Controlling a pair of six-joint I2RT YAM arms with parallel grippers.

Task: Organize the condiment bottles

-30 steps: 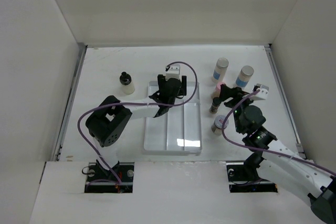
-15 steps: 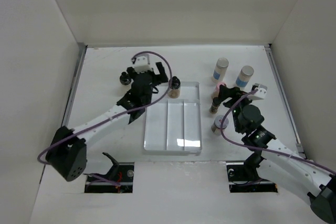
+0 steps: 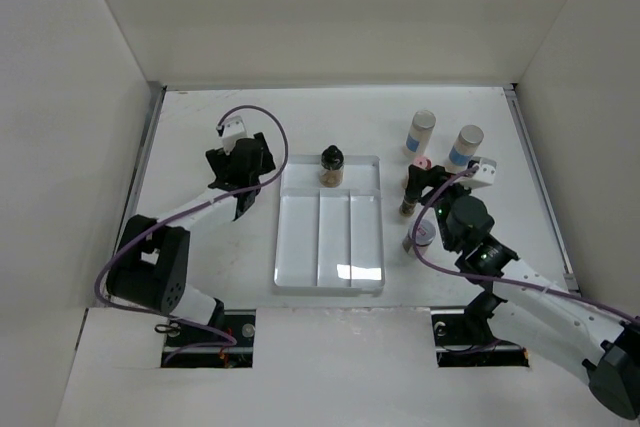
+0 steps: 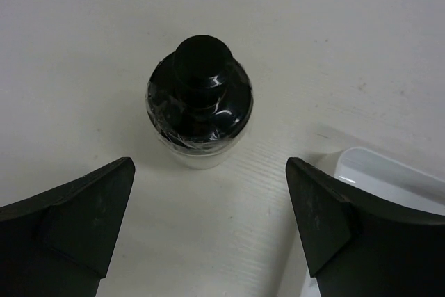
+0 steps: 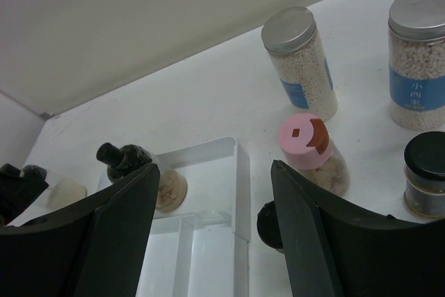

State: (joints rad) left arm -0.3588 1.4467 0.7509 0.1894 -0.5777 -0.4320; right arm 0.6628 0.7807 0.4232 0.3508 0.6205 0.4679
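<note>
Low on the right of the overhead view, a small jar (image 3: 420, 232) stands beside the white tray (image 3: 330, 247). Above it the right gripper (image 5: 213, 168) hangs partly open, empty, near a pink-capped bottle (image 5: 306, 145). One brown bottle (image 3: 331, 165) stands at the tray's far end. At upper left the left gripper (image 4: 208, 165) gapes wide around a black-capped bottle (image 4: 199, 102), not touching it. Two blue-labelled jars (image 3: 421, 132) (image 3: 465, 147) stand upper right.

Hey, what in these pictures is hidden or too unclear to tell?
- Top view: the black-capped bottle left of the tray is hidden beneath the left gripper.
- Right wrist view: a dark cap sits mostly behind the right gripper; its bottle is unseen.
- Right wrist view: the black-lidded jar is cut off by the right edge.
</note>
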